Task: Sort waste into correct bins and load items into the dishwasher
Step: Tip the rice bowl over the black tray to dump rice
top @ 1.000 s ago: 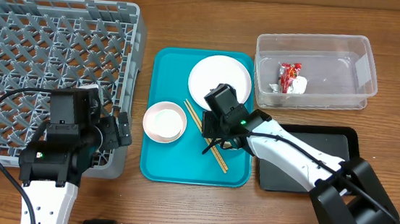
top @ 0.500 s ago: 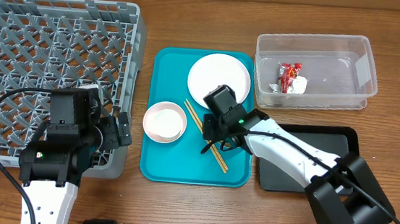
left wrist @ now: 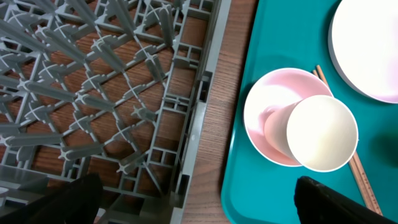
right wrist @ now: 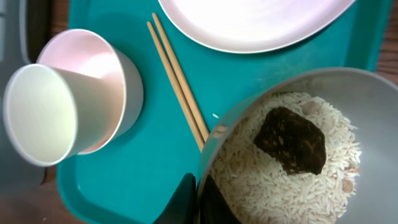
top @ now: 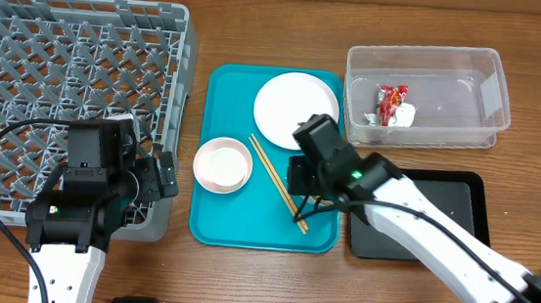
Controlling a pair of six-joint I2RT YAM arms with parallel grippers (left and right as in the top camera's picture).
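Shifting right since a moment ago, the right pincer (right wrist: 198,194) is clamped on the bowl (right wrist: 373,118) rim (rice (right wrist: 280,183) and a brown lump (right wrist: 289,140) inside), over the teal tray (right wrist: 155,171); I judge the black tray (top: 453,199) comes next. The left pincer (left wrist: 196,193) gapes empty beside the rack (left wrist: 193,124).

Left arm sits near left, left gripper (left wrist: 199,208) spread wide. Right arm stretches leftward, right gripper (right wrist: 198,200) clamping a bowl (right wrist: 373,106) rim.
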